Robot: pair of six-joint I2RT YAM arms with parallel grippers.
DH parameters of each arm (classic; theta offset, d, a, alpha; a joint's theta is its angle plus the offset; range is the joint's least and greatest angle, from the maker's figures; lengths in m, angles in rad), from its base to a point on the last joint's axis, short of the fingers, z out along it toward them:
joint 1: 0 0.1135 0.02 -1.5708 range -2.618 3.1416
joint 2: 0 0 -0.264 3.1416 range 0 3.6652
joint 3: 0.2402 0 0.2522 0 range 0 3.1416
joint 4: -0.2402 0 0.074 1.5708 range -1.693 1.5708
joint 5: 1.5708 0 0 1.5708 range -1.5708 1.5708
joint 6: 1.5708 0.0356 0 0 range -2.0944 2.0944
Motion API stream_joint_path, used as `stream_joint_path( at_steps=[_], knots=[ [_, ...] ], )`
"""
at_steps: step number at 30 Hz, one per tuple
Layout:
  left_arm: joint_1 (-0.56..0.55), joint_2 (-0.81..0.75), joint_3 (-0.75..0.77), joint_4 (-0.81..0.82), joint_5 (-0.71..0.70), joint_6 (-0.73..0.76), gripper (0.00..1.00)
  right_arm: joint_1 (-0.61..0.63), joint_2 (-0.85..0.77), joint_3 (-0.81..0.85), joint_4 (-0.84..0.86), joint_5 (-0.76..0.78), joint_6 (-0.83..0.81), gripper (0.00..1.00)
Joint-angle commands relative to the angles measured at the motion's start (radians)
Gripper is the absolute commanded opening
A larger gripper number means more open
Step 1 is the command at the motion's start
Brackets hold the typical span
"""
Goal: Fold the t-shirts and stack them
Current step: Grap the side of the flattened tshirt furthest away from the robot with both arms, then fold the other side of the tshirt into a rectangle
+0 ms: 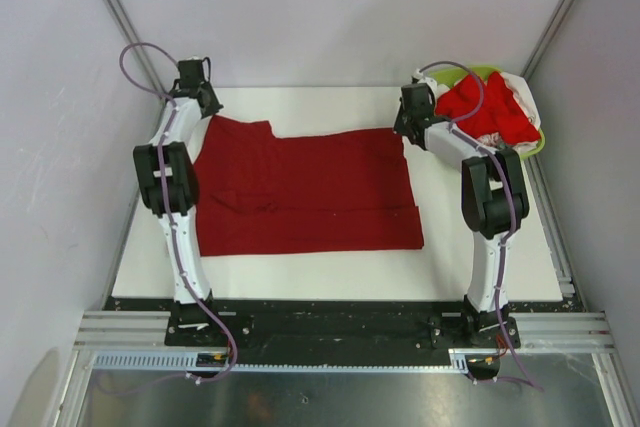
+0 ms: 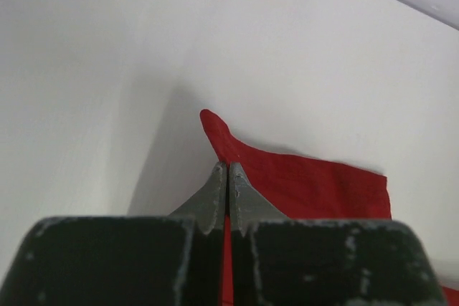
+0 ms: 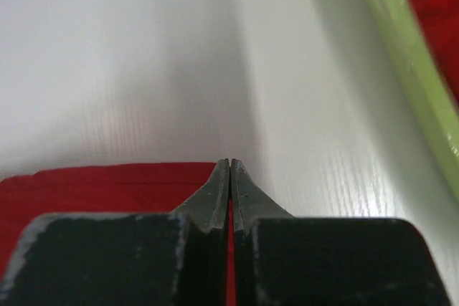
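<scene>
I am pinching the crimson t-shirt [image 1: 300, 192], flat on the table [image 1: 300, 272], along its far edge: left gripper [image 2: 228, 170] at the left corner, right gripper [image 3: 229, 166] at the right. Its long axis is running between both arms.

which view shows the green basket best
Top external: the lime-green basket shows at far right, heaped with red and white shirts. Right wrist catches only a strip of its rim; left wrist shows none of it.

Heaped shirts [image 1: 492, 107] hide most of the lime-green basket [image 1: 487, 71].
</scene>
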Motion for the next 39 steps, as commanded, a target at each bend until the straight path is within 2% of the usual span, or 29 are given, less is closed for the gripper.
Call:
stream_joint_path(
  at_steps=[1,12,27,39],
  knots=[
    [0.006,-0.11,-0.042,0.021,-0.018,-0.012,0.0,-0.023,0.03,0.047,0.05,0.05,-0.05,0.0],
    [0.006,-0.201,-0.175,0.021,-0.048,-0.023,0.0,-0.061,0.017,0.013,0.07,-0.002,-0.028,0.0],
    [0.01,-0.457,-0.493,0.038,-0.132,-0.058,0.0,-0.06,-0.068,-0.099,0.013,-0.005,0.033,0.0],
    [0.024,-0.604,-0.64,0.039,-0.165,-0.086,0.0,-0.055,-0.163,-0.15,-0.018,-0.01,0.037,0.0]
  ],
)
